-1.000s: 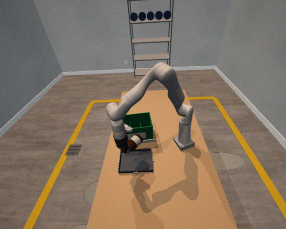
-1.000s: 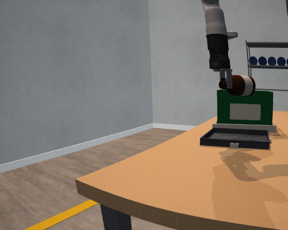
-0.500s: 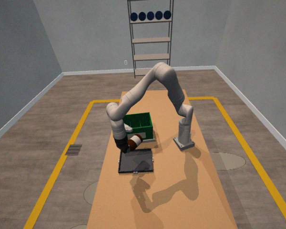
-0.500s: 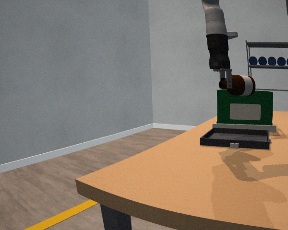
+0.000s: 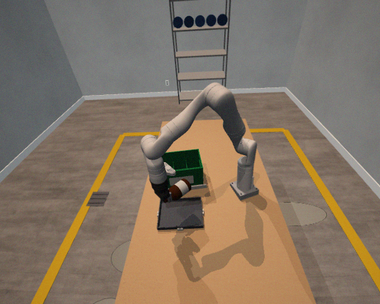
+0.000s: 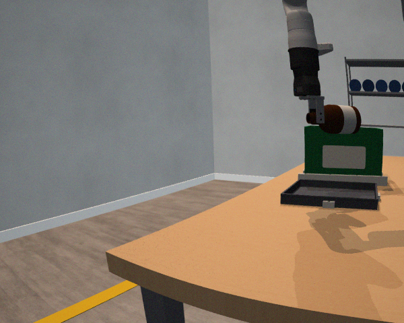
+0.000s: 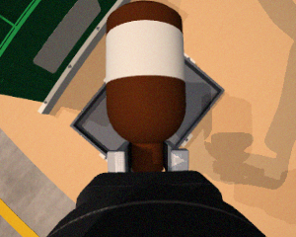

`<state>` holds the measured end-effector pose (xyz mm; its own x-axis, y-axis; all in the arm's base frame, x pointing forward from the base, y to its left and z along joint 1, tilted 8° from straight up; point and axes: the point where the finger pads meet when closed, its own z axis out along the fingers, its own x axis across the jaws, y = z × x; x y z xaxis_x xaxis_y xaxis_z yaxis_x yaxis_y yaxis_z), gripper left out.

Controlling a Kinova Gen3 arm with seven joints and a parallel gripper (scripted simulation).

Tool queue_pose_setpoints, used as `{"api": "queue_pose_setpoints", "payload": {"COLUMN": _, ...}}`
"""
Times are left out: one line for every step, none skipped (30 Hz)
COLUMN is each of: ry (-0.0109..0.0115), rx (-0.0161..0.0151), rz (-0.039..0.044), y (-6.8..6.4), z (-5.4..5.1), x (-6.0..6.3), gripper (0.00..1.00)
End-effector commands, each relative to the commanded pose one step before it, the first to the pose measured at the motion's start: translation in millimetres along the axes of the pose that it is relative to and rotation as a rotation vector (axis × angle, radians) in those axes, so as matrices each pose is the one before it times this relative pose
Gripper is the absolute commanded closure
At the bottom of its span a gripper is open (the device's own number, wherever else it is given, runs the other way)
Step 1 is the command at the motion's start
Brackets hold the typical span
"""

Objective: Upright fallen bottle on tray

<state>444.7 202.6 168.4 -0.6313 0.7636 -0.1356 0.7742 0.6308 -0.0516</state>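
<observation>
Tray (image 6: 329, 202) lies nearest on the table; above it the gripper (image 6: 315, 116) clamps the bottle (image 6: 338, 119) by its neck, body horizontal in the air before the crate (image 6: 343, 156). To proceed well: keep the bottle horizontal, lower squarely over the tray's middle, then release.

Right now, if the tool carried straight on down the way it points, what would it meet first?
Most likely the dark tray. The tool points roughly straight down, shut on the neck of the brown bottle, which lies sideways in the air. Below seems free down to the tray's near-left part, though depth is uncertain.
</observation>
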Motion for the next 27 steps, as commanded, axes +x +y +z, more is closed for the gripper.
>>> {"api": "queue_pose_setpoints", "payload": {"ry": 0.00240, "rx": 0.00026, "rz": 0.05560, "y": 1.11, "z": -1.21, "x": 3.27, "gripper": 1.00}}
{"api": "queue_pose_setpoints", "payload": {"ry": -0.00003, "rx": -0.00015, "rz": 0.01224, "y": 0.07, "z": -0.01, "x": 0.00, "gripper": 1.00}}
{"api": "queue_pose_setpoints", "payload": {"ry": -0.00002, "rx": -0.00008, "rz": 0.01078, "y": 0.04, "z": 0.01, "x": 0.00, "gripper": 1.00}}
{"api": "queue_pose_setpoints", "payload": {"ry": -0.00001, "rx": -0.00003, "rz": 0.00920, "y": 0.02, "z": 0.01, "x": 0.00, "gripper": 1.00}}
{"api": "queue_pose_setpoints", "payload": {"ry": -0.00001, "rx": -0.00001, "rz": 0.00754, "y": 0.01, "z": 0.01, "x": 0.00, "gripper": 1.00}}
{"api": "queue_pose_setpoints", "payload": {"ry": -0.00001, "rx": -0.00003, "rz": 0.00587, "y": 0.02, "z": 0.01, "x": 0.00, "gripper": 1.00}}
{"api": "queue_pose_setpoints", "payload": {"ry": -0.00001, "rx": -0.00004, "rz": 0.00426, "y": 0.02, "z": 0.01, "x": 0.00, "gripper": 1.00}}
{"api": "queue_pose_setpoints", "payload": {"ry": 0.00000, "rx": 0.00000, "rz": 0.00000, "y": 0.00, "z": 0.00, "x": 0.00, "gripper": 1.00}}
{"api": "queue_pose_setpoints", "payload": {"ry": 0.00000, "rx": 0.00000, "rz": 0.00000, "y": 0.00, "z": 0.00, "x": 0.00, "gripper": 1.00}}
{"api": "queue_pose_setpoints", "payload": {"ry": -0.00001, "rx": -0.00003, "rz": 0.00280, "y": 0.00, "z": 0.04, "x": 0.00, "gripper": 1.00}}
{"api": "queue_pose_setpoints", "payload": {"ry": 0.00000, "rx": 0.00001, "rz": 0.00154, "y": 0.00, "z": 0.00, "x": 0.00, "gripper": 1.00}}
{"api": "queue_pose_setpoints", "payload": {"ry": 0.00000, "rx": 0.00001, "rz": 0.00061, "y": 0.00, "z": 0.00, "x": 0.00, "gripper": 1.00}}
{"api": "queue_pose_setpoints", "payload": {"ry": 0.00000, "rx": 0.00001, "rz": 0.00009, "y": 0.00, "z": 0.00, "x": 0.00, "gripper": 1.00}}
{"api": "queue_pose_setpoints", "payload": {"ry": 0.00000, "rx": 0.00001, "rz": 0.00000, "y": -0.01, "z": 0.00, "x": 0.00, "gripper": 1.00}}
{"api": "queue_pose_setpoints", "payload": {"ry": 0.00000, "rx": 0.00001, "rz": 0.00000, "y": -0.01, "z": 0.00, "x": 0.00, "gripper": 1.00}}
{"api": "queue_pose_setpoints", "payload": {"ry": 0.00000, "rx": 0.00001, "rz": 0.00000, "y": 0.00, "z": 0.00, "x": 0.00, "gripper": 1.00}}
{"api": "queue_pose_setpoints", "payload": {"ry": 0.00000, "rx": 0.00001, "rz": 0.00000, "y": 0.00, "z": 0.00, "x": 0.00, "gripper": 1.00}}
{"api": "queue_pose_setpoints", "payload": {"ry": 0.00000, "rx": 0.00000, "rz": 0.00000, "y": 0.00, "z": 0.00, "x": 0.00, "gripper": 1.00}}
{"api": "queue_pose_setpoints", "payload": {"ry": 0.00000, "rx": 0.00000, "rz": 0.00000, "y": 0.00, "z": 0.00, "x": 0.00, "gripper": 1.00}}
{"api": "queue_pose_setpoints", "payload": {"ry": 0.00000, "rx": 0.00000, "rz": 0.00000, "y": 0.00, "z": 0.00, "x": 0.00, "gripper": 1.00}}
{"api": "queue_pose_setpoints", "payload": {"ry": 0.00000, "rx": 0.00000, "rz": 0.00000, "y": 0.00, "z": 0.00, "x": 0.00, "gripper": 1.00}}
{"api": "queue_pose_setpoints", "payload": {"ry": 0.00000, "rx": 0.00000, "rz": 0.00000, "y": 0.00, "z": 0.00, "x": 0.00, "gripper": 1.00}}
{"api": "queue_pose_setpoints", "payload": {"ry": 0.00000, "rx": 0.00000, "rz": 0.00000, "y": 0.00, "z": 0.00, "x": 0.00, "gripper": 1.00}}
{"api": "queue_pose_setpoints", "payload": {"ry": 0.00000, "rx": 0.00000, "rz": 0.00000, "y": 0.00, "z": 0.00, "x": 0.00, "gripper": 1.00}}
{"api": "queue_pose_setpoints", "payload": {"ry": 0.00000, "rx": 0.00000, "rz": 0.00000, "y": 0.00, "z": 0.00, "x": 0.00, "gripper": 1.00}}
{"api": "queue_pose_setpoints", "payload": {"ry": 0.00000, "rx": 0.00000, "rz": 0.00000, "y": 0.00, "z": 0.00, "x": 0.00, "gripper": 1.00}}
{"api": "queue_pose_setpoints", "payload": {"ry": 0.00000, "rx": 0.00000, "rz": 0.00000, "y": 0.00, "z": 0.00, "x": 0.00, "gripper": 1.00}}
